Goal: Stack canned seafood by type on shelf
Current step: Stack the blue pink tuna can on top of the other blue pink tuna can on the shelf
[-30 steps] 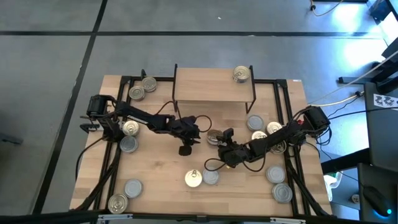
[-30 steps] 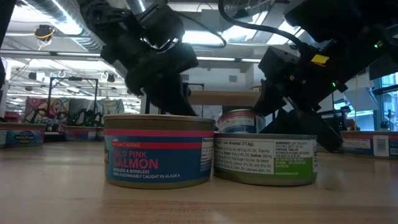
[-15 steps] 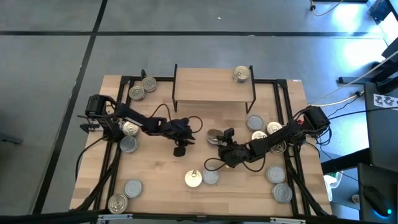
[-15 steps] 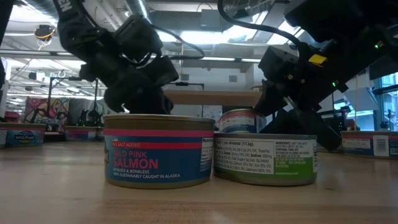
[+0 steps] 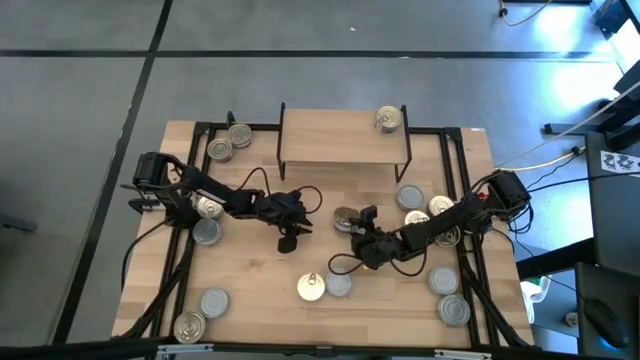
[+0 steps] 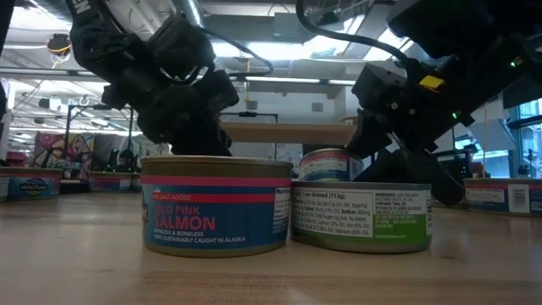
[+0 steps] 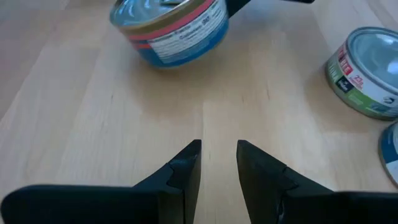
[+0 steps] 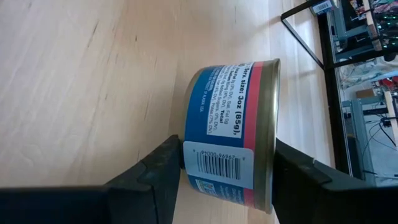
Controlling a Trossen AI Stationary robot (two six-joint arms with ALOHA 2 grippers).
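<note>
Pale grained wood table carries squat round tins: nearest, a pink-banded salmon can touching a green-labelled one. Mid-table, the right gripper clamps a blue tin; the left gripper, fingers slightly parted, holds nothing. Beyond, one tin sits on the shelf.

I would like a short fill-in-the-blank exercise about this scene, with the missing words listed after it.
1. The right gripper is shut on a ____ can with a red band.
2. The left gripper holds ____.
3. On the shelf stands exactly ____ can.
4. In the low view, the nearest can reads "PINK ____".

Missing words: blue; nothing; one; SALMON
</note>
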